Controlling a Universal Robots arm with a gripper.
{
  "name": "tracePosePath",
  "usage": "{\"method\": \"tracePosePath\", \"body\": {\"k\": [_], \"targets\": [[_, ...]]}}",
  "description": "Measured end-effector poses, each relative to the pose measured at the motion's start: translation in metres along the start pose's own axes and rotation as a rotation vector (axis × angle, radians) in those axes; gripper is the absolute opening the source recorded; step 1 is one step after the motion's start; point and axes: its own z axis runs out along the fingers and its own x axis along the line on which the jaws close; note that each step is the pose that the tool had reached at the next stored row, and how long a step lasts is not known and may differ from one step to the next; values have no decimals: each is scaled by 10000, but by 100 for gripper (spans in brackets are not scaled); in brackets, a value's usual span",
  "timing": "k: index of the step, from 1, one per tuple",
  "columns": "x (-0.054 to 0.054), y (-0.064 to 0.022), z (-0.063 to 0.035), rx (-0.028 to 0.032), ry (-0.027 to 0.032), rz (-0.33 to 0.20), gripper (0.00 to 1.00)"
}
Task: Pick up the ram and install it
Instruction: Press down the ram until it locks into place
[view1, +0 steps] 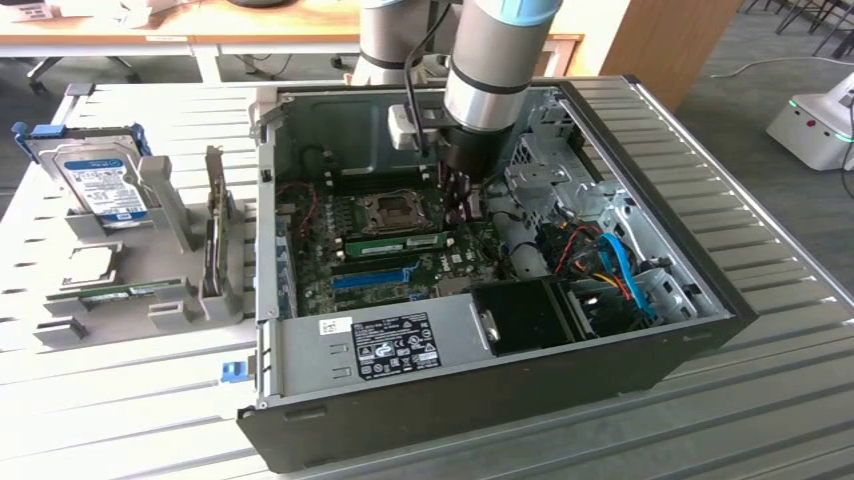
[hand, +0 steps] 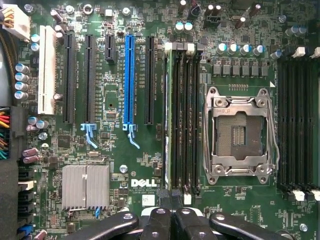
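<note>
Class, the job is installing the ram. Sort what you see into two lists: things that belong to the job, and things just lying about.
Belongs to the job:
ram, standing in a slot beside the CPU socket
gripper, shut, above the motherboard
black memory slots

Just lying about:
hard drive on the grey rack
blue slot
silver heatsink
</note>
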Motion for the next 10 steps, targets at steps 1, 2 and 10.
{"method": "tracePosePath", "body": {"k": [1,2,10], "targets": [[0,0,10,0,0,0,11],[1,-1,21,0,1,0,11],[3,-2,65,-1,2,0,11]]}}
